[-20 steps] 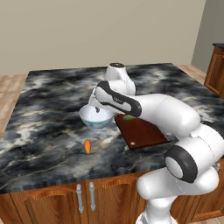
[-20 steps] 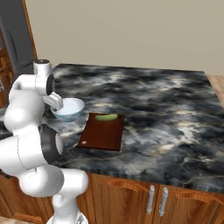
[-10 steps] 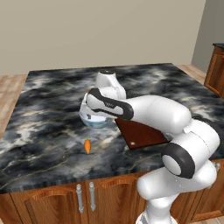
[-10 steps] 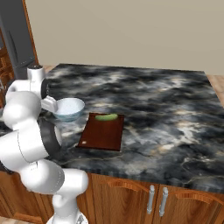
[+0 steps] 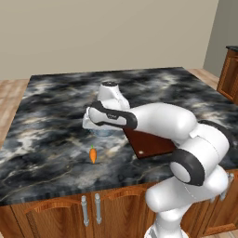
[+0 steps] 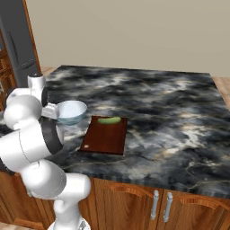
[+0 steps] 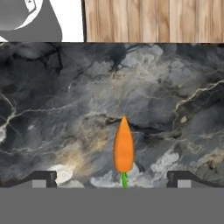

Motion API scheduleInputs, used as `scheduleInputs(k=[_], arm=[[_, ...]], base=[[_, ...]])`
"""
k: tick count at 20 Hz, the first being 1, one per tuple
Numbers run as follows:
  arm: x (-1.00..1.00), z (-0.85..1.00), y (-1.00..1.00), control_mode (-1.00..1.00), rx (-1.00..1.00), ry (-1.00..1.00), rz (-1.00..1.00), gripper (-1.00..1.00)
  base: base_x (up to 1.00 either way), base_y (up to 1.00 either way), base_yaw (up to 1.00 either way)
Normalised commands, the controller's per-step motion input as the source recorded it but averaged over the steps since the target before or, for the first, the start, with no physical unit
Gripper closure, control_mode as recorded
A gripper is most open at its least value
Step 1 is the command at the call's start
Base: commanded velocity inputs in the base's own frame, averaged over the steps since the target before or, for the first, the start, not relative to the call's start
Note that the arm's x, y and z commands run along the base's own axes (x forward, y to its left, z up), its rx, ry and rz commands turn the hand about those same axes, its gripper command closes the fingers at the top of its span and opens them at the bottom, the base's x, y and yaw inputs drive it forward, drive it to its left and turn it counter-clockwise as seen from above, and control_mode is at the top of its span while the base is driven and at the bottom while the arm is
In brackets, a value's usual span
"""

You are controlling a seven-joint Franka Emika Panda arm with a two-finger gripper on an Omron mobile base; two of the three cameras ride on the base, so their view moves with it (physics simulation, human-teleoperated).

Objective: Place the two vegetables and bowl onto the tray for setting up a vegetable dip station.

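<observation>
The carrot (image 7: 124, 146) lies flat on the dark marbled desk (image 5: 51, 107), near its front edge and well apart from the tray (image 6: 105, 134), where the green vegetable (image 6: 109, 120) already rests at the far end. The bowl (image 6: 71, 111) stands on the desk just beside the tray's left side. To my eye the carrot is the step in hand: the tool (image 7: 111, 178) hangs over it with its two tips spread wide to either side, holding nothing and touching nothing. Done well, the hand would come straight down with the tips straddling the carrot's thick middle, not its thin point, and close across its width so it does not roll or squirt out on the smooth stone. From the left base view the arm hides the tool (image 5: 93, 122) where it hangs beside the bowl, so the clearance there is hard to judge.
</observation>
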Motion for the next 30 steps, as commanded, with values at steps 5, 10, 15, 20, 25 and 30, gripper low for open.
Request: scheduleInputs(k=[5,10,15,20,25,30], arm=[[0.00,-0.31,0.11,-1.00,0.00,-0.01,0.09,-1.00],[0.00,-0.26,0.05,-1.00,0.00,0.00,0.07,-1.00],[0.00,-0.25,0.00,-1.00,0.00,0.00,0.04,-1.00],[0.00,-0.29,0.09,-1.00,0.00,0.00,0.00,-1.00],[0.04,-0.27,0.12,-1.00,0.00,0.00,0.00,-1.00],[0.17,-0.21,0.09,-1.00,0.00,0.00,0.00,-1.00]], base=[[0.00,0.00,0.00],[0.00,0.00,0.00],[0.00,0.00,0.00],[0.00,0.00,0.00],[0.00,0.00,0.00],[0.00,0.00,0.00]])
